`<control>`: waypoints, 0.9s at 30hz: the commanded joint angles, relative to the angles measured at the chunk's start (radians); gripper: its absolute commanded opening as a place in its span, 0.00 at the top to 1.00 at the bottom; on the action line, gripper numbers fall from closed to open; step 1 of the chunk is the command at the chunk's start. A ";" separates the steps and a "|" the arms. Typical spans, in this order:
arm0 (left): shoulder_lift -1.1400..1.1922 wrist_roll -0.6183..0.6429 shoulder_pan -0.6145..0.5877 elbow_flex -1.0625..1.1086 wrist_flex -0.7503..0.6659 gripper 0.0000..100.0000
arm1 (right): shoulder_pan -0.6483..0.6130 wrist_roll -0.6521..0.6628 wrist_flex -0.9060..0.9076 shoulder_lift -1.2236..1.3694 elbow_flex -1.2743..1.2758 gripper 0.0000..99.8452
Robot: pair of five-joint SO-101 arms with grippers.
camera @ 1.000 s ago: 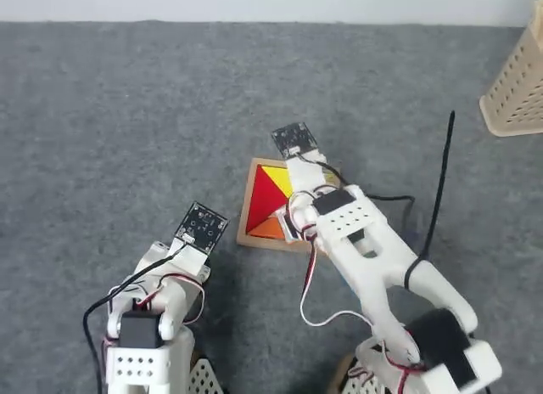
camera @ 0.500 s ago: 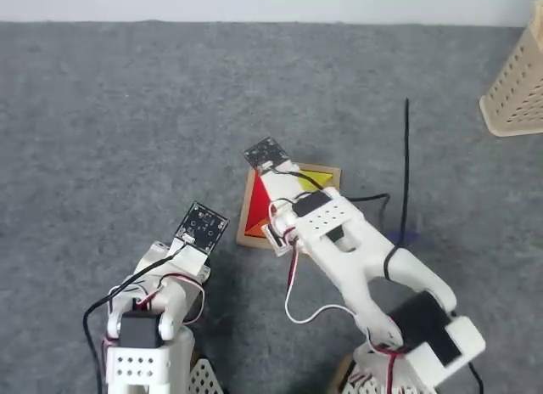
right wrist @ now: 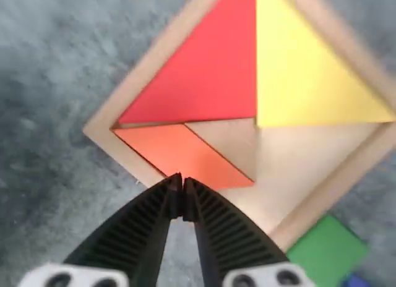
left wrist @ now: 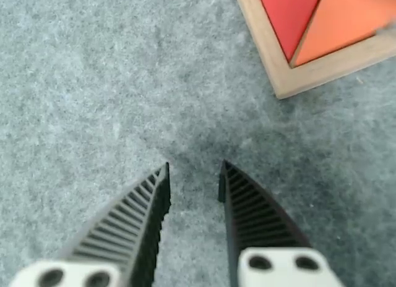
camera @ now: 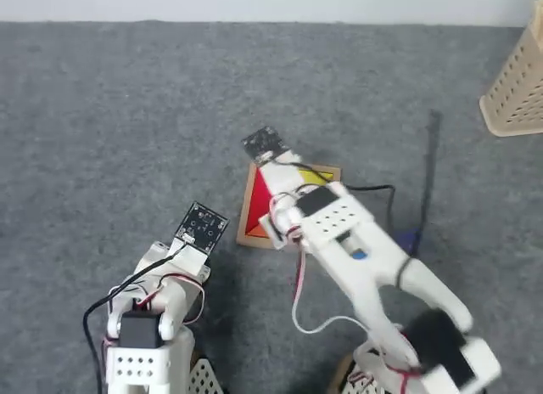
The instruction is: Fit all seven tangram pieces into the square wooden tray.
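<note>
Right tool nearer wooden tray corner

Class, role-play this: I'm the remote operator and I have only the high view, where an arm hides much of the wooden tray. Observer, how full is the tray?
Observer: In the right wrist view the tray holds three pieces: a red triangle, a yellow triangle and an orange parallelogram. The rest is bare wood.
Operator: Any loose piece close by?
Observer: A green piece lies on the carpet just outside the tray's rim.
Operator: Is the right gripper holding anything?
Observer: No. The right gripper is shut and empty, its tips over the tray's rim beside the orange parallelogram.
</note>
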 commanded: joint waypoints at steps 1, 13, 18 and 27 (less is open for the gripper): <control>-0.021 0.008 -0.005 -0.013 0.000 0.88 | 0.087 0.017 0.085 -0.154 -0.023 0.99; -0.021 0.008 -0.005 -0.013 0.000 0.88 | 0.435 0.400 0.354 -0.242 0.081 0.99; -0.021 0.008 -0.005 -0.013 0.000 0.88 | 0.456 0.408 0.346 -0.242 0.129 0.94; -0.021 0.008 -0.005 -0.013 0.000 0.88 | 0.292 0.520 0.321 -0.237 0.112 0.78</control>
